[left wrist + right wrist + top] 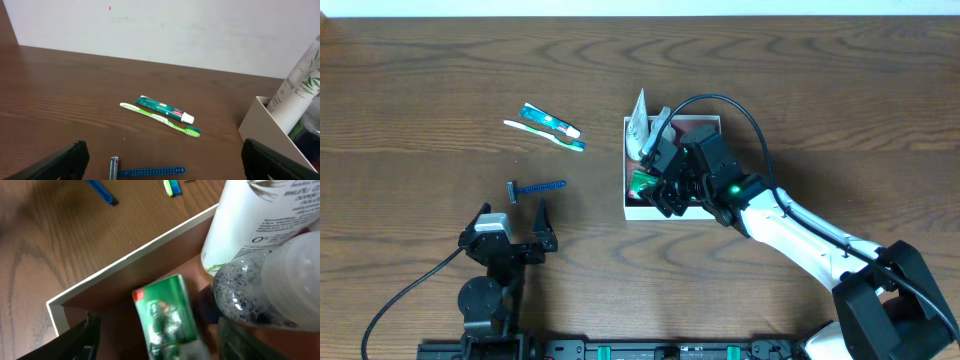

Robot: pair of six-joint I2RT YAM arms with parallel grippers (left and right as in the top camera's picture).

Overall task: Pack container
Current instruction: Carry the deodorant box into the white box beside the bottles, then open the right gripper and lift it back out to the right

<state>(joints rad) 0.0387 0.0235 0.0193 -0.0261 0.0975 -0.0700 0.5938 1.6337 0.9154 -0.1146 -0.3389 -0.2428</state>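
Observation:
The container [630, 212] is a white-walled square box at mid table; its wall also shows in the right wrist view [130, 260] and the left wrist view [262, 122]. Inside it lean a white bottle [640, 122] [250, 215], a clear bubbly bottle [260, 290] and a green packet [642, 182] [167, 315]. My right gripper [667, 195] [160, 345] is over the container's near left corner, open, with the blurred green packet loose between its fingers. My left gripper [517, 215] [165, 162] is open and empty just short of a blue razor [535, 188] [150, 171].
A toothpaste tube [550, 121] [165, 109] and a green toothbrush [544, 135] [159, 119] lie side by side on the wood table left of the container. The right arm's black cable [740, 110] loops over the container's far right side.

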